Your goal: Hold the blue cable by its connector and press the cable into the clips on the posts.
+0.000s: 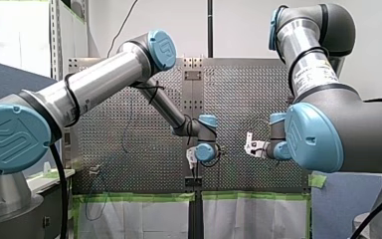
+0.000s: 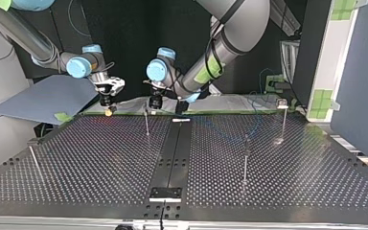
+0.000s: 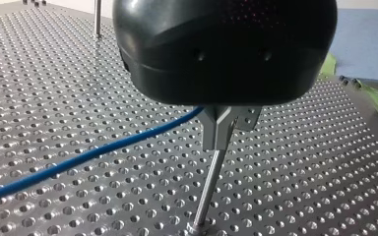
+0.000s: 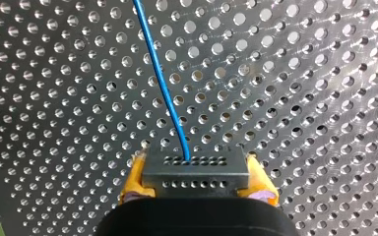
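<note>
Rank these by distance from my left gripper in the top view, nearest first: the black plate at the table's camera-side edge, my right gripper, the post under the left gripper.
1. Post: directly below my left gripper.
2. My right gripper: beside it, at the view's left, holding the connector.
3. Black plate: across the table, at its camera-side edge.

I see the table (image 4: pixel 325 73) as brushed metal with a dull sheen, the post (image 3: pixel 209 187) bright metal. The blue cable (image 4: pixel 165 93) looks smooth, its connector (image 4: pixel 196 172) grey, probably metal.
</note>
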{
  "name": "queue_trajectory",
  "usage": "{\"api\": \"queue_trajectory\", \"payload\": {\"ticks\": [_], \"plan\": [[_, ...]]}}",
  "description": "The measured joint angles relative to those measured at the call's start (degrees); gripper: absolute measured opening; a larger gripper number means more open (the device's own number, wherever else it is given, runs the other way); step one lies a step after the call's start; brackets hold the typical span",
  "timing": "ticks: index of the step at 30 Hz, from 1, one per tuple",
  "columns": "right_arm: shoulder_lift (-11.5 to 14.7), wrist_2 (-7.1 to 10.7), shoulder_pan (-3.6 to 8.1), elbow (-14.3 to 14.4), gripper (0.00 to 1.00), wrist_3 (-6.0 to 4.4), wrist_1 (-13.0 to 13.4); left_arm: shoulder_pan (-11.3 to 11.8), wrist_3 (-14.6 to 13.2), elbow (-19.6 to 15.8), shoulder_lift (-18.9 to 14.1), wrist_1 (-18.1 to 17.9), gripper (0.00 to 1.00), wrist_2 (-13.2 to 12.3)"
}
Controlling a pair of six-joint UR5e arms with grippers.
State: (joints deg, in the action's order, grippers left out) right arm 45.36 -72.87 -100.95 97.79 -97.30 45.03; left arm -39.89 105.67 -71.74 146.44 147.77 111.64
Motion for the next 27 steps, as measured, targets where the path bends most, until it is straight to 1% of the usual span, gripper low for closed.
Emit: {"api": "queue_trajectory", "payload": {"ticks": [6,10,16,23,27], "plan": [[0.0,0.21,0.00,-0.5,0.00,-0.08,-0.1,0.7,1.5,0.1,0.3,-0.1,0.01,-0.9],[0.0,0.25,0.00,-0.7,0.00,-0.09,-0.1,1.2,2.0,0.9,1.6,0.0,0.01,-1.4],[-0.1,0.26,0.00,-1.2,0.00,-0.23,-0.1,2.3,2.1,3.2,3.1,1.2,0.01,-2.0],[-0.3,0.20,0.01,-2.4,0.00,-0.35,-0.2,3.4,2.1,5.1,3.2,2.1,0.01,-2.7],[-0.9,0.15,0.00,-3.3,0.00,-0.35,-0.3,3.8,2.2,5.8,3.3,2.3,0.01,-2.9]]}}
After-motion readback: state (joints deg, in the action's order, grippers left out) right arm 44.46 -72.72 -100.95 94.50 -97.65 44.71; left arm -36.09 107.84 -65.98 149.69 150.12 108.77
